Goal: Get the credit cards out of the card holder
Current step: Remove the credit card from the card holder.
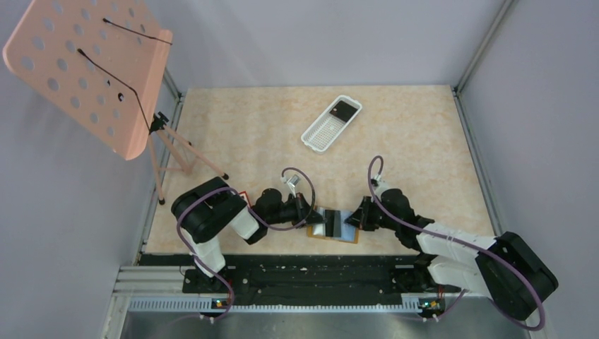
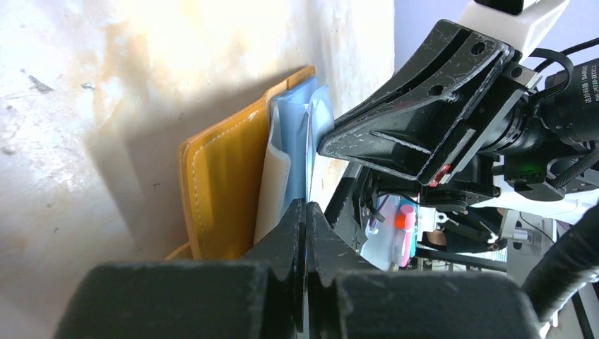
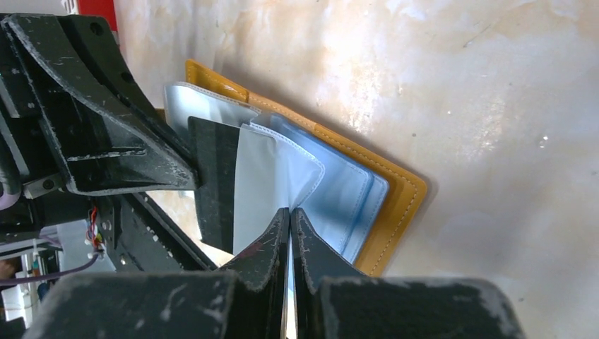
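The tan card holder (image 1: 335, 227) lies open near the table's front edge, between both arms. Its blue-grey inner panels (image 3: 346, 191) fan upward. My left gripper (image 2: 306, 206) is shut on the thin edge of one blue panel (image 2: 293, 141), beside the tan cover (image 2: 222, 191). From the opposite side, my right gripper (image 3: 290, 212) is shut on the edge of a pale grey panel (image 3: 272, 176). A dark flat rectangle (image 3: 212, 176) stands between the panels next to the left gripper's fingertip (image 3: 187, 173). I cannot tell the credit cards apart from the panels.
A white slotted tray (image 1: 331, 123) lies at the back centre with a dark flat piece (image 1: 344, 108) at its far end. A pink perforated stand (image 1: 92, 67) on thin legs (image 1: 185, 152) occupies the back left. Grey walls close in the table's sides.
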Action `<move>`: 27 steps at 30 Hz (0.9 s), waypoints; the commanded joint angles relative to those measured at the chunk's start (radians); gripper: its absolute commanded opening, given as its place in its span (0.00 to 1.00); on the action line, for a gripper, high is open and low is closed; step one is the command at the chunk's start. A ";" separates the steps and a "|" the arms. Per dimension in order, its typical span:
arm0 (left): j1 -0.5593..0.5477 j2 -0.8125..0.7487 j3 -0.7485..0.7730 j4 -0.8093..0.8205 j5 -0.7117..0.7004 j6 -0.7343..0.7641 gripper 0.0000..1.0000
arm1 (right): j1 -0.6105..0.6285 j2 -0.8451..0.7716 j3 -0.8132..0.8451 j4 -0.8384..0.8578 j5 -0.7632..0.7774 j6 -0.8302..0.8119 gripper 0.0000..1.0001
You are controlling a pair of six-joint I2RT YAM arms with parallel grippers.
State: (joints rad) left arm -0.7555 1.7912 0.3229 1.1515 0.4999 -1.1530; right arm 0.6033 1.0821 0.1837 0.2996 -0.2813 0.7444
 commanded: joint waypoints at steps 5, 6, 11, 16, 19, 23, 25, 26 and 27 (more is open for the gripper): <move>0.050 -0.112 -0.054 -0.040 -0.036 0.046 0.00 | -0.015 -0.046 0.036 -0.074 0.060 -0.039 0.00; 0.053 -0.131 -0.054 -0.071 -0.040 0.059 0.00 | -0.016 -0.053 0.042 -0.085 0.067 -0.041 0.00; 0.056 -0.279 -0.028 -0.333 -0.079 0.080 0.00 | -0.016 -0.079 0.090 -0.150 0.095 -0.082 0.08; 0.056 -0.484 0.045 -0.660 -0.141 0.067 0.00 | -0.016 -0.093 0.176 -0.218 0.113 -0.203 0.24; 0.056 -0.590 0.114 -0.876 -0.201 0.093 0.00 | -0.016 -0.098 0.236 -0.210 0.094 -0.274 0.27; 0.056 -0.686 0.162 -1.012 -0.258 0.060 0.00 | -0.013 -0.129 0.271 -0.130 0.066 -0.376 0.28; 0.056 -0.730 0.171 -1.046 -0.293 0.007 0.00 | -0.013 -0.144 0.263 -0.061 0.066 -0.420 0.30; 0.056 -0.746 0.175 -1.060 -0.307 -0.025 0.00 | -0.013 -0.146 0.259 -0.027 0.043 -0.446 0.30; 0.056 -0.760 0.182 -1.083 -0.321 -0.055 0.00 | -0.007 -0.150 0.253 0.014 0.025 -0.475 0.31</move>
State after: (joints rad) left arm -0.7025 1.0912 0.4671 0.2237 0.2668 -1.1145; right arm 0.5987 0.9623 0.4137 0.1524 -0.2092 0.4122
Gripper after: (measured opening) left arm 0.010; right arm 0.300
